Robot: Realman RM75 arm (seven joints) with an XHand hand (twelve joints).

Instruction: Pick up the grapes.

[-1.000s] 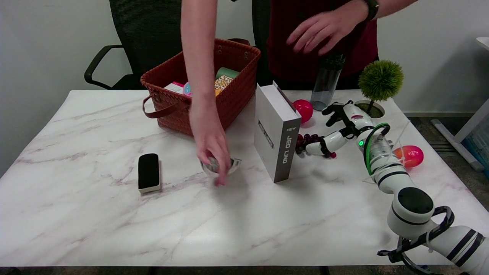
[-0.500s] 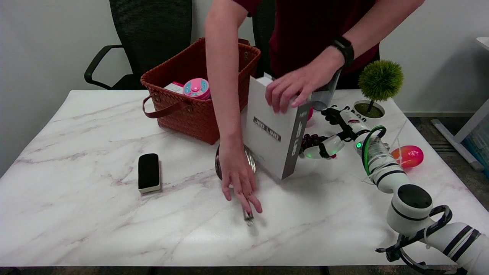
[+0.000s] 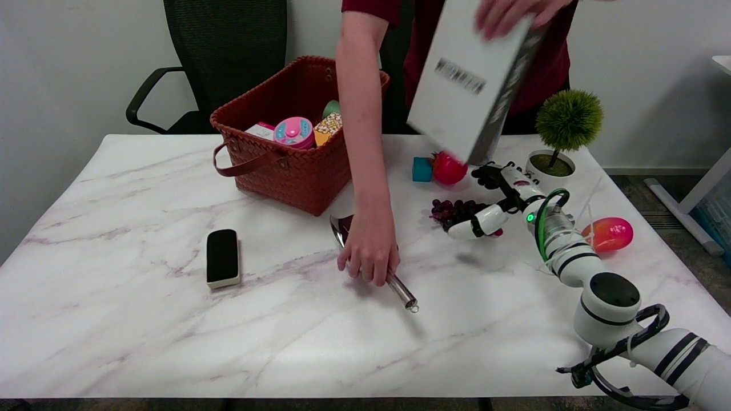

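While one hand (image 3: 495, 201) is beside one grapes (image 3: 455, 210) bunch, two eggs

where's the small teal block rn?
Head view, far right-centre of the table: the teal block sits just left of the red ball, behind the grapes.

The white marble-patterned table top (image 3: 143, 319) looks smooth with a soft sheen, and on it the rust-brown woven basket (image 3: 297, 171) has a ribbed, matt plaited surface. The silver metal scoop (image 3: 400, 290) under the person's hand (image 3: 370, 254) is polished and mirror-bright, the dark purple bunch of grapes (image 3: 454, 209) glossy. The robot's white-and-black right hand (image 3: 494, 200) looks like smooth, shiny plastic.
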